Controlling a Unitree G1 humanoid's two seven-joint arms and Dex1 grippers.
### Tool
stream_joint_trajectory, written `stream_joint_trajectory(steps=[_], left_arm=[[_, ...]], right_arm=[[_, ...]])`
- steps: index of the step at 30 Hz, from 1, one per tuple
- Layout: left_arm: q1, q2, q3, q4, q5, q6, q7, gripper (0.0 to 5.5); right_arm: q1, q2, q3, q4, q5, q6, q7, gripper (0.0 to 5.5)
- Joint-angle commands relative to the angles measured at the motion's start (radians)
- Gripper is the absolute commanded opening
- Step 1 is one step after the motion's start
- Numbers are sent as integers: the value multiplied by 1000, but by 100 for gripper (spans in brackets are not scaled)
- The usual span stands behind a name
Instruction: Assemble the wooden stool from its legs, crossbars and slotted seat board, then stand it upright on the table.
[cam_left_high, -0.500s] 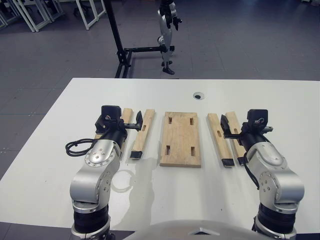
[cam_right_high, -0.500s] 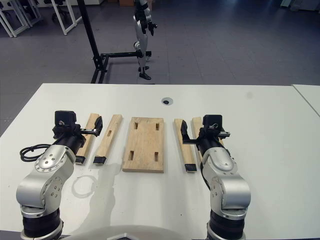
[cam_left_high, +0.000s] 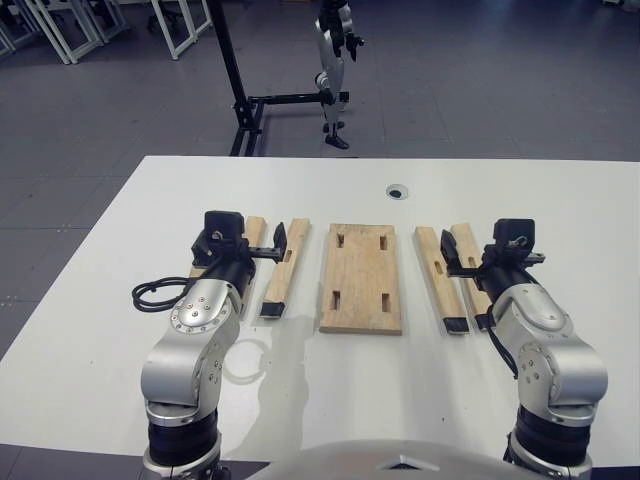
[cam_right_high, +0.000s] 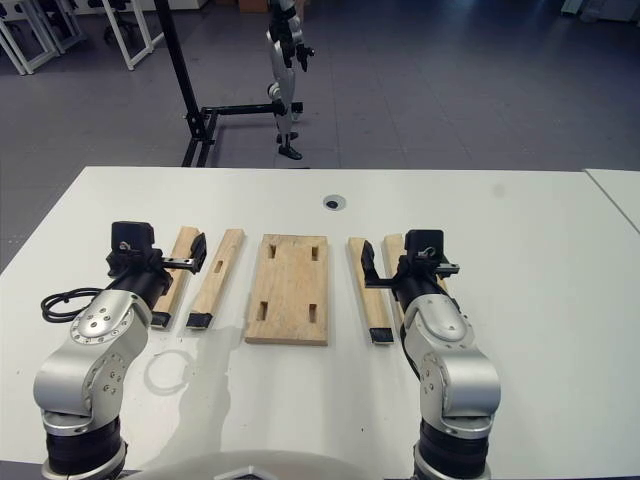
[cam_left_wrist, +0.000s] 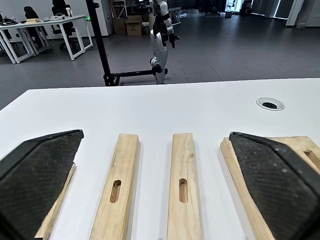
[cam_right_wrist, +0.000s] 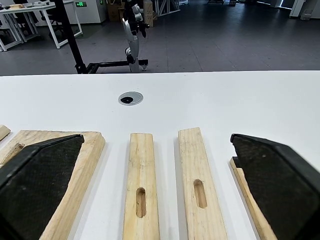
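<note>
Left eye view: seat board (cam_left_high: 361, 277) lay flat on table (cam_left_high: 500, 190). Left gripper (cam_left_high: 243, 252) spread wide above left leg pair (cam_left_high: 283, 262) beside board. Right gripper (cam_left_high: 487, 265) spread equally wide above right leg pair (cam_left_high: 441, 262) on board's other side.

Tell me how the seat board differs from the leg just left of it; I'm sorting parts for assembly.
The seat board is a wide panel, the leg a narrow strip. The seat board shows four slots, the leg one. The leg's near end is capped black; the seat board's is bare. Both are pale wood lying flat on the table.
</note>
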Motion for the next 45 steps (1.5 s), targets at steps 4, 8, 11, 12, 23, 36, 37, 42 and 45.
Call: stream_joint_trajectory(steps=[4, 8, 11, 12, 23, 36, 37, 42, 45], left_arm=[[-19, 7, 22, 11, -3, -8, -34, 548], [-20, 1, 30, 12, 0, -8, -40, 548], [-19, -3, 30, 12, 3, -9, -42, 548], [-20, -4, 30, 14, 3, -11, -42, 548], [3, 11, 12, -6, -7, -20, -89, 548], [-9, 3, 7, 3, -1, -27, -85, 550], [-10, 3, 6, 4, 0, -28, -85, 550], [-13, 6, 5, 3, -1, -24, -88, 550], [-17, 11, 9, 4, -4, -22, -92, 550]], right_arm=[[-31, -5, 2, 15, -1, -5, 3, 549], [-34, -6, 3, 17, -2, -5, 4, 549], [-37, -5, 3, 21, -2, -6, 5, 549], [-39, -6, 3, 24, -2, -8, 5, 549], [-56, -156, -192, 116, 37, -24, 103, 549], [-30, -437, -299, 567, 122, -233, 441, 435], [-22, -433, -288, 562, 122, -233, 443, 402], [28, -411, -240, 556, 105, -252, 426, 397], [54, -390, -229, 582, 106, -266, 414, 397]])
